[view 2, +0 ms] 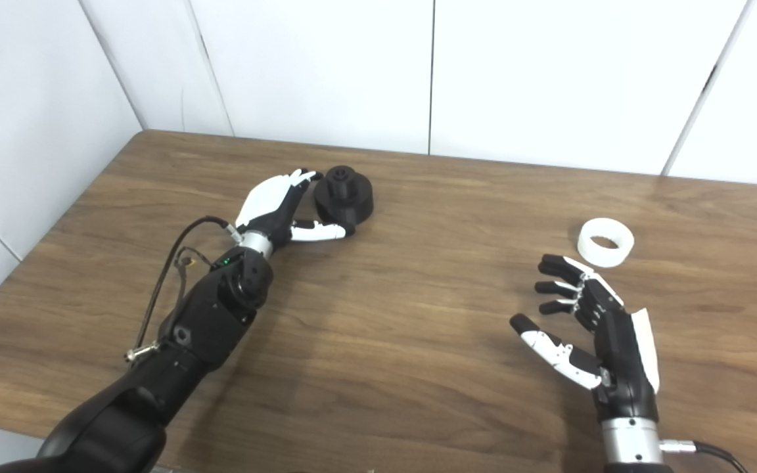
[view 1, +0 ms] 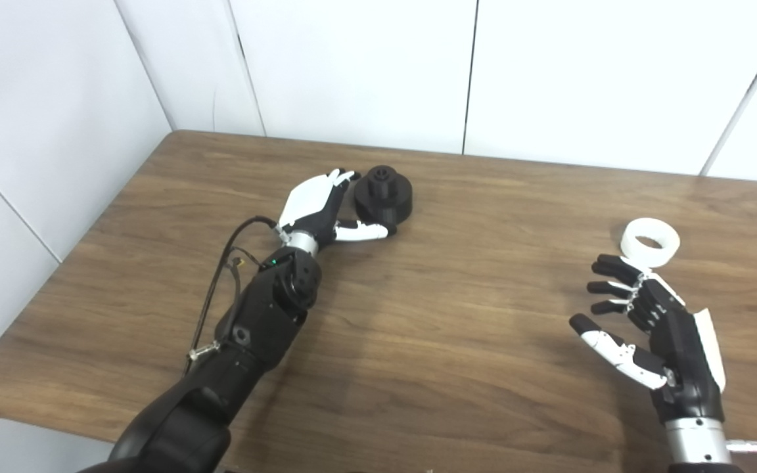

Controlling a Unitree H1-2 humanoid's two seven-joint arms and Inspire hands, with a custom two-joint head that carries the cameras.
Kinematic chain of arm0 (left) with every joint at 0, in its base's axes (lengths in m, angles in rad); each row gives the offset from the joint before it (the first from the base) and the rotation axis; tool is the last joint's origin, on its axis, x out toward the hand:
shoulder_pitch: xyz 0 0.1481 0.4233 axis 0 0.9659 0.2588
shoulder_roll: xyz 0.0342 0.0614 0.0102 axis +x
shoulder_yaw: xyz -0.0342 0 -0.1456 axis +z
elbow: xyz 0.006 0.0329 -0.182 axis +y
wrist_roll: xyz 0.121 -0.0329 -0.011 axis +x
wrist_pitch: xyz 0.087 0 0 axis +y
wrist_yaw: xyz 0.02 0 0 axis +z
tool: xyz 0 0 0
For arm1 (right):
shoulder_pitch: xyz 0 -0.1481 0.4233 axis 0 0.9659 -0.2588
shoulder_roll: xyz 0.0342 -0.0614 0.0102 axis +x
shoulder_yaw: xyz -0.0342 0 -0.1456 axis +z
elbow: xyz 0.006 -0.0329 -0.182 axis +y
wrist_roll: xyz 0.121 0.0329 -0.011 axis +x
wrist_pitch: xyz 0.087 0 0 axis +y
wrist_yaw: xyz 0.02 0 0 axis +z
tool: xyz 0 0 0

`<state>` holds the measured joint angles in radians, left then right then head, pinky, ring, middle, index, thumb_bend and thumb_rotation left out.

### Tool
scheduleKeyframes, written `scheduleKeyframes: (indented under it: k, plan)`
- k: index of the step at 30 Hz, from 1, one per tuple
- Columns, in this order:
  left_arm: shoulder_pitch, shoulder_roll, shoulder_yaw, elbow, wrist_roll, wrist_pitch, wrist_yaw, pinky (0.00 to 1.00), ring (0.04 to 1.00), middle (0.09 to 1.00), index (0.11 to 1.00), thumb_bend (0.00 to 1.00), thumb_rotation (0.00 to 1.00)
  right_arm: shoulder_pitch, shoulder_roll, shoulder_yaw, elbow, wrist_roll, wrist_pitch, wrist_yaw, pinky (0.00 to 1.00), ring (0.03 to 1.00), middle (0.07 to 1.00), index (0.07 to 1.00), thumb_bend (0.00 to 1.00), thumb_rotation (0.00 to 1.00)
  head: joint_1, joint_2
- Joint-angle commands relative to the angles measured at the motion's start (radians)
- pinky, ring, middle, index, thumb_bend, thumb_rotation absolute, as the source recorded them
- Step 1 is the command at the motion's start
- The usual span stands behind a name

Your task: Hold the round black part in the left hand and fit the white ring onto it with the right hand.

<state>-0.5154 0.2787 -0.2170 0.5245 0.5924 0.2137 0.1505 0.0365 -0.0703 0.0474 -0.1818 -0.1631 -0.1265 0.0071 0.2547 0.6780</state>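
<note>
From my seat I see the round black part (view 1: pixel 384 196) sitting on the wooden table (view 1: pixel 457 315) toward the far left, flat side down, with its narrower raised hub pointing up. My left hand (view 1: pixel 318 209) is right up against it on its left side: the fingers (view 1: pixel 339 176) reach along the far-left edge of the part and the thumb (view 1: pixel 365 231) lies along the table at its near edge, so the part sits in the spread between them. I cannot tell whether the fingers are actually pressing on it; the part rests on the table and the hand is wide, not closed around it. The left forearm (view 1: pixel 267 309) runs back toward the lower left corner, with a thin black cable (view 1: pixel 217 289) looping off beside it. Over on the right, the white ring (view 2: pixel 606 242) lies flat on the table, hole upward, well apart from the black part. My right hand (view 2: pixel 589 328) hangs just on the near side of the ring, palm facing left, fingers apart and slightly curled, thumb stuck out to the left, holding nothing. In the right eye view a sliver of table shows between the fingertips and the ring
</note>
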Motion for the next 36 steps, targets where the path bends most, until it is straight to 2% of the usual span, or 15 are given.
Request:
scheduleKeyframes:
  k: [1,6,14,23,36]
  plan:
    - [-0.044,0.002,0.010,0.029,-0.011,-0.011,0.017,0.93,1.000,1.000,0.899,1.00,0.55,0.009,-0.003,0.001,-0.045,0.000,-0.007,0.003,0.54,0.669,0.751,0.744,0.67,0.22,0.000,0.002]
    - [-0.059,-0.008,0.019,0.068,-0.030,-0.036,0.049,0.93,1.000,1.000,0.886,1.00,0.54,0.014,0.001,0.001,-0.055,0.011,0.003,0.006,0.54,0.674,0.752,0.744,0.67,0.23,-0.006,0.005]
    - [-0.074,-0.023,0.020,0.106,-0.041,-0.049,0.063,0.96,1.000,1.000,0.875,1.00,0.53,0.018,0.001,0.002,-0.070,0.008,0.023,0.004,0.55,0.684,0.756,0.748,0.67,0.23,-0.009,0.010]
    - [-0.078,-0.027,0.009,0.118,-0.042,-0.056,0.057,0.92,1.000,1.000,0.869,1.00,0.53,0.020,0.002,0.002,-0.074,0.004,0.025,0.001,0.55,0.675,0.754,0.750,0.67,0.23,-0.010,0.014]
    - [-0.082,-0.037,0.015,0.135,-0.082,-0.092,0.048,0.97,1.000,1.000,0.850,1.00,0.48,0.024,0.002,0.000,-0.081,0.019,0.034,0.005,0.57,0.690,0.759,0.752,0.68,0.23,-0.014,0.019]
